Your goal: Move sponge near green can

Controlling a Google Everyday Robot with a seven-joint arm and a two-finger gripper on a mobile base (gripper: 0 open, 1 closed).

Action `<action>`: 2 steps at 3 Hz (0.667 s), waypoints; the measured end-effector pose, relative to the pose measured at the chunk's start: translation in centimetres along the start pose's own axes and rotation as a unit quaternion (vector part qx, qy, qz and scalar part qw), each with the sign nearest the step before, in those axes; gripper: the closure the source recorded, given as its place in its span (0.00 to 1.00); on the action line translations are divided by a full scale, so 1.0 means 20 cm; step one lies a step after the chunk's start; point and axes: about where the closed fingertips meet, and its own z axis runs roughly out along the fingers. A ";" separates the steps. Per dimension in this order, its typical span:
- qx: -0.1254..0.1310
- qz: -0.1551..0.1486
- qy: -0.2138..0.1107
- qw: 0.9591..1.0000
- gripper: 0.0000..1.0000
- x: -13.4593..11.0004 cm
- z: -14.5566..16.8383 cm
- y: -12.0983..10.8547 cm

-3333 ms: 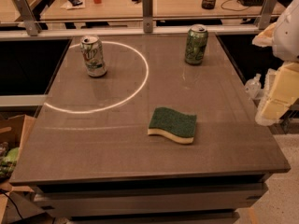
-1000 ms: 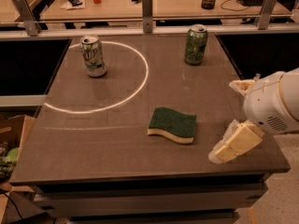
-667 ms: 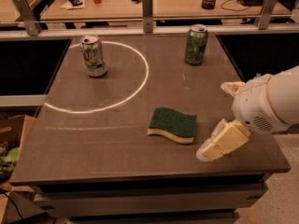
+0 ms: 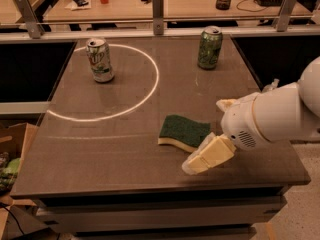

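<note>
The sponge [image 4: 182, 131], dark green top over pale yellow foam, lies flat on the brown table right of centre. The green can [image 4: 210, 47] stands upright near the table's back edge, well behind the sponge. My gripper [image 4: 210, 134] is at the sponge's right end, low over the table. It is open: one cream finger [image 4: 206, 156] lies just in front of the sponge's right corner, the other [image 4: 225, 104] shows behind it. The white arm body covers the table's right edge.
A mostly white can with green lettering [image 4: 100, 60] stands at the back left, inside a white circle [image 4: 150, 89] drawn on the table [image 4: 100, 149]. A railing with posts [image 4: 158, 6] runs behind the table. A cardboard box [image 4: 10, 159] sits on the floor at left.
The arm has come in from the right edge and moved left and down until the gripper reached the sponge's right end. The sponge and both cans have not moved.
</note>
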 end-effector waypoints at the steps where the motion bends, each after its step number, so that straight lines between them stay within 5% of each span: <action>1: -0.005 0.017 -0.010 1.000 0.00 -0.01 0.07 0.03; 2: -0.012 0.028 -0.018 0.999 0.00 -0.01 0.12 0.06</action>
